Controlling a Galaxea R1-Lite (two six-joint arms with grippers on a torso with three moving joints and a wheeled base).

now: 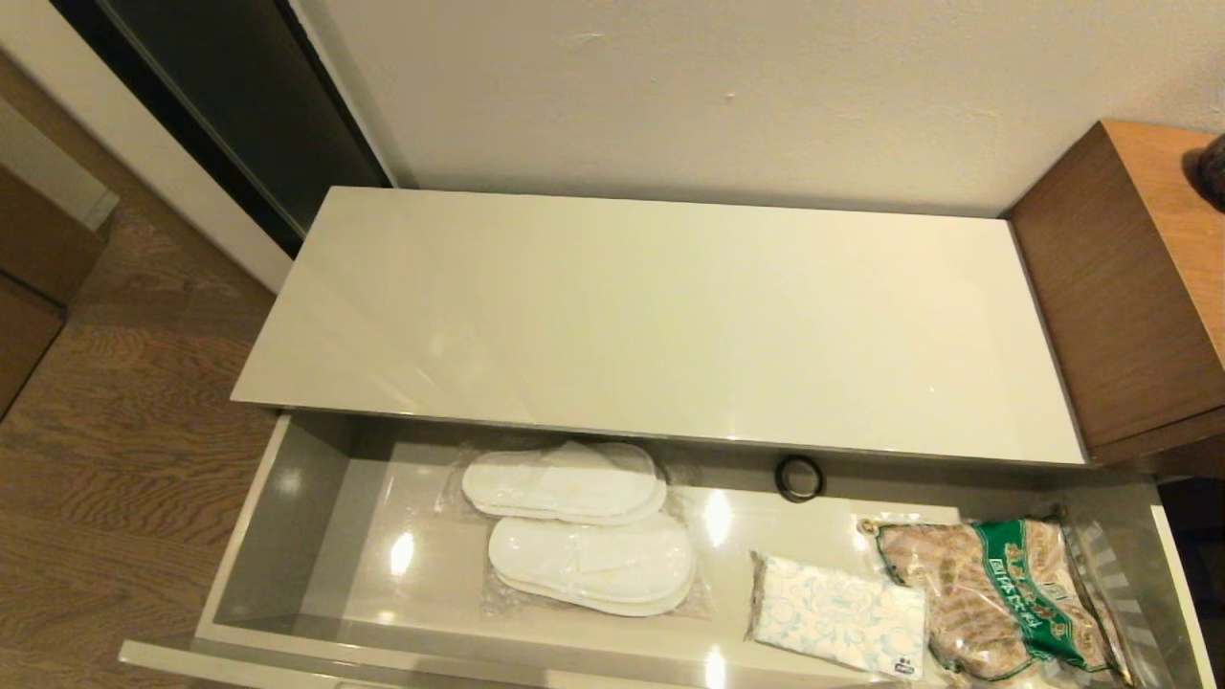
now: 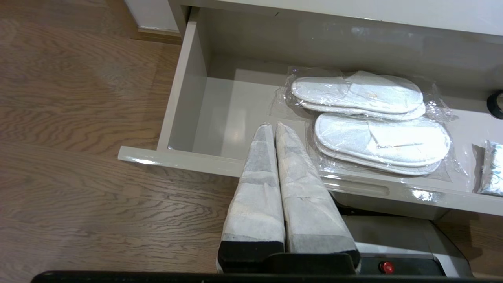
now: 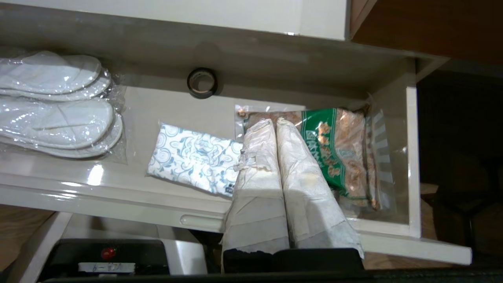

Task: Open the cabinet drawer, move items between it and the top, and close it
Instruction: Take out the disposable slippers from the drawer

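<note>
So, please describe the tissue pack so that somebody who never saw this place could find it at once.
Look into the open cabinet drawer under the glossy cream top. On its floor, the tissue pack lies between the bagged white slippers and the green-labelled food bag. Only it is a soft white rectangle with a pale blue swirl pattern.

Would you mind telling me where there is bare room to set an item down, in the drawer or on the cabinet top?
The whole top is bare. In the cabinet drawer, the floor is free between its left wall and the bagged slippers, with a narrower strip between the slippers and the tissue pack. The right end is crowded: tissue pack, green-labelled food bag, and a black tape roll behind.
</note>
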